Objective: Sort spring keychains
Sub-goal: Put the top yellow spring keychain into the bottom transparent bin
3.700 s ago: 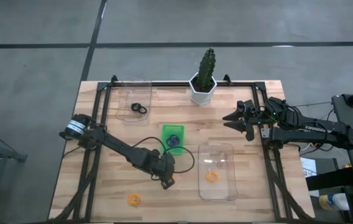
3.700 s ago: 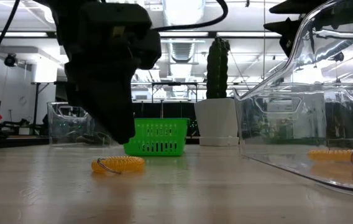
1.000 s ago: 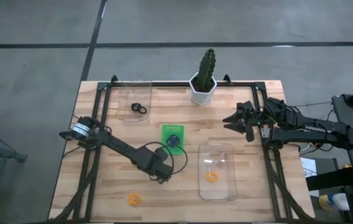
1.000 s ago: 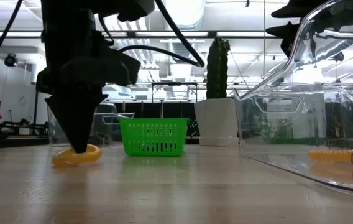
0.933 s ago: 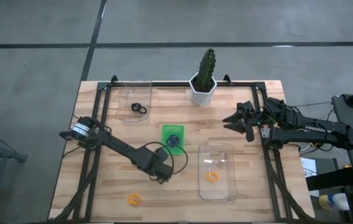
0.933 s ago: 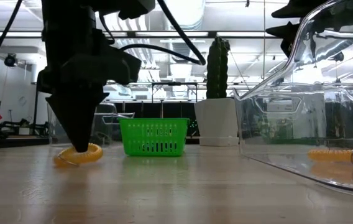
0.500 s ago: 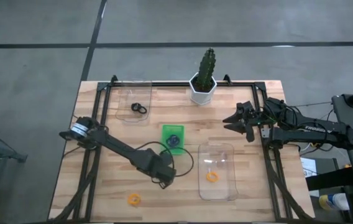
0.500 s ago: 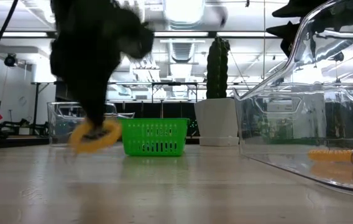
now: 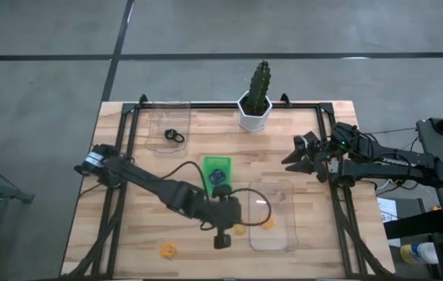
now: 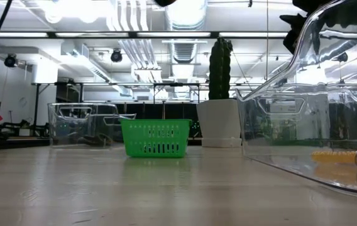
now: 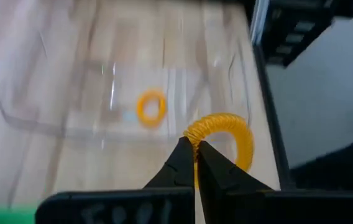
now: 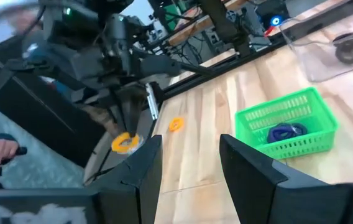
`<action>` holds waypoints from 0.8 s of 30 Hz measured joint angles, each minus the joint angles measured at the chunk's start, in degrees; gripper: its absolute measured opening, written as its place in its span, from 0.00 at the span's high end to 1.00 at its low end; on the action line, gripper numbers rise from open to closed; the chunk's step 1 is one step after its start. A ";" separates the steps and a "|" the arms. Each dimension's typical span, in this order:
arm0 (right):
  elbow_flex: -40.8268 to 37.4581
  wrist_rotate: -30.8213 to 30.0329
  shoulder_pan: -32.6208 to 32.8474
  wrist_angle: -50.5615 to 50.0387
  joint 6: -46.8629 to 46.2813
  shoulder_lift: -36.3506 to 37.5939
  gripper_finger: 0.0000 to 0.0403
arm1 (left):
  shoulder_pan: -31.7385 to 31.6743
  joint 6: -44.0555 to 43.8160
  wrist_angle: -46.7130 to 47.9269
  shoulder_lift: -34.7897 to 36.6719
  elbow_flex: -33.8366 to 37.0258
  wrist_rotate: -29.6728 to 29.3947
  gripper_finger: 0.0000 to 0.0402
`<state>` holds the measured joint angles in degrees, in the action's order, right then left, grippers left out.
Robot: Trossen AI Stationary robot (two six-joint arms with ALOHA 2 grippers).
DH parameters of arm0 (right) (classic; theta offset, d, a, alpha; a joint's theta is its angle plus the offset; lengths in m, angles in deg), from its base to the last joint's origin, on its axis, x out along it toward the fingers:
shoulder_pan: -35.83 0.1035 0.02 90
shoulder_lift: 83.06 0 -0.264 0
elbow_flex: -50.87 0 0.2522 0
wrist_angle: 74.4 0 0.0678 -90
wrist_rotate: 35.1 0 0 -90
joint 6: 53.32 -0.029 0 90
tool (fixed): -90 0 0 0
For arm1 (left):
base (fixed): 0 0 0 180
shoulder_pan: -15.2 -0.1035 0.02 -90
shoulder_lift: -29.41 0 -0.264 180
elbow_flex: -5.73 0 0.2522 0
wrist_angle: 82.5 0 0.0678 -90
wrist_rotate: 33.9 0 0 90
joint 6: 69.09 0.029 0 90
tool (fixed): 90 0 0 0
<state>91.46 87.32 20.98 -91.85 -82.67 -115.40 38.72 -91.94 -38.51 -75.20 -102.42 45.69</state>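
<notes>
My left gripper [image 9: 235, 229] is shut on an orange spring keychain [image 11: 223, 138], which hangs above the left rim of the near clear bin [image 9: 284, 195]. A second orange keychain [image 9: 268, 222] lies on that bin's floor. A third [image 9: 167, 250] lies on the table near the front edge. The green tray [image 9: 217, 162] holds a blue keychain [image 12: 286, 132]. A black keychain [image 9: 175, 136] lies in the far-left clear bin [image 9: 159, 117]. My right gripper [image 9: 294, 153] waits open at the table's right side, off the table. My left gripper pinches the orange keychain's coil [image 11: 195, 138] between its two fingertips, at one side of the loop. The fingers slant down toward the table's right edge. The rest of the loop sticks out past the fingertips, lifted clear of the table.
A cactus in a white pot [image 9: 254, 109] stands at the far edge, behind the green tray. Bare wood lies between the tray, the bins and the front edge. A black frame rail [image 9: 338, 211] runs along the right side.
My left gripper has risen from the table with the orange keychain and swung toward the right edge, up to the near clear bin. The keychain, which lay on the wood a second ago, now hangs clear. The low view has lost sight of both.
</notes>
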 joint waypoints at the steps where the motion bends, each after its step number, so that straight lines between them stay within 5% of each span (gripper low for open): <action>1: 0.00 0.68 0.00 0.02 -0.20 0.00 0.61 | -0.51 1.43 -1.47 0.00 -0.23 0.00 1.00; 16: 0.00 3.32 6.22 0.20 -3.88 0.00 0.59 | -12.87 -1.42 -9.96 -0.31 -0.12 -4.73 1.00; 24: 0.00 -9.64 6.75 -0.02 3.07 0.00 0.59 | -17.51 -4.32 -15.18 -0.31 -0.18 -6.22 1.00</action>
<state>91.46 77.68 27.73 -91.87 -79.60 -115.40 21.21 -96.26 -53.69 -75.51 -102.60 39.47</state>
